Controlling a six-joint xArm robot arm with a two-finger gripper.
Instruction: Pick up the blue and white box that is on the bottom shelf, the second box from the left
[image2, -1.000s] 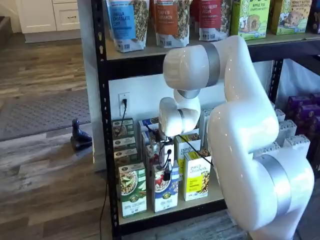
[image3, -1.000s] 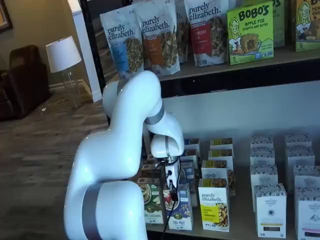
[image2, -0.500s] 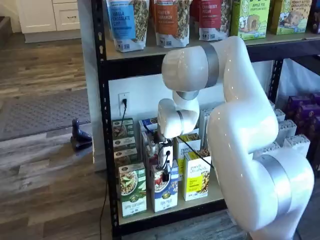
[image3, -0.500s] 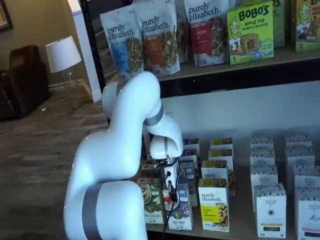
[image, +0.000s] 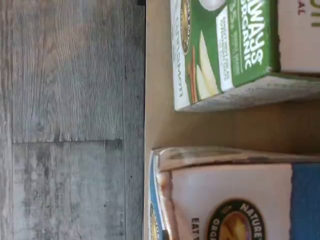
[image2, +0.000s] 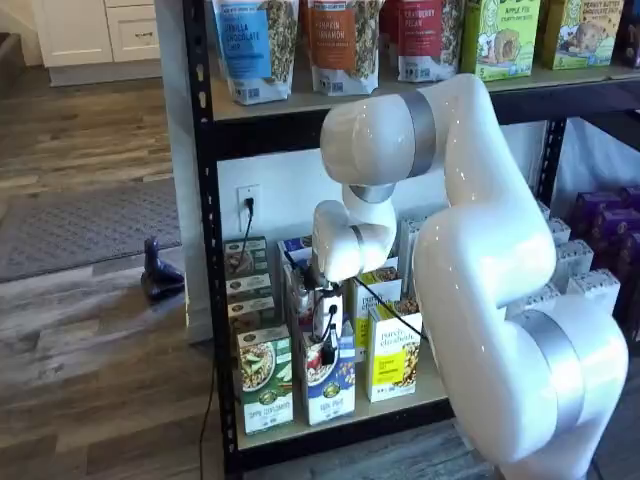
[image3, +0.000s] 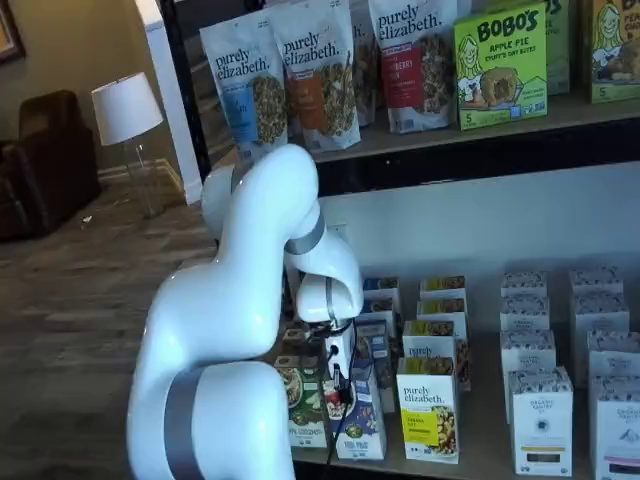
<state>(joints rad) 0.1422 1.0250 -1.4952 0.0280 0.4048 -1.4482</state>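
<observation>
The blue and white box (image2: 332, 392) stands upright at the front of the bottom shelf (image2: 297, 430), between a green-and-white box (image2: 265, 380) and a yellow-and-white box (image2: 393, 352). My gripper (image2: 327, 350) comes down from the white wrist onto the box's top edge, and its black fingers are shut on the blue and white box. Both shelf views show this grip; the box (image3: 362, 425) sits under the gripper (image3: 340, 385). The wrist view shows the box's top and face (image: 240, 200) close up, the green box (image: 225, 50) beside it, and bare shelf board (image: 160, 120).
More boxes of the same kinds stand in rows behind the front ones. White boxes (image3: 540, 420) fill the shelf's right part. Granola bags (image2: 250, 45) line the shelf above. The black rack post (image2: 205, 250) stands just left of the green box. Wood floor (image: 70, 100) lies beyond the shelf's edge.
The fingers have closed on the top of the blue and white box. The wrist has sunk slightly and shifted a little to the left.
</observation>
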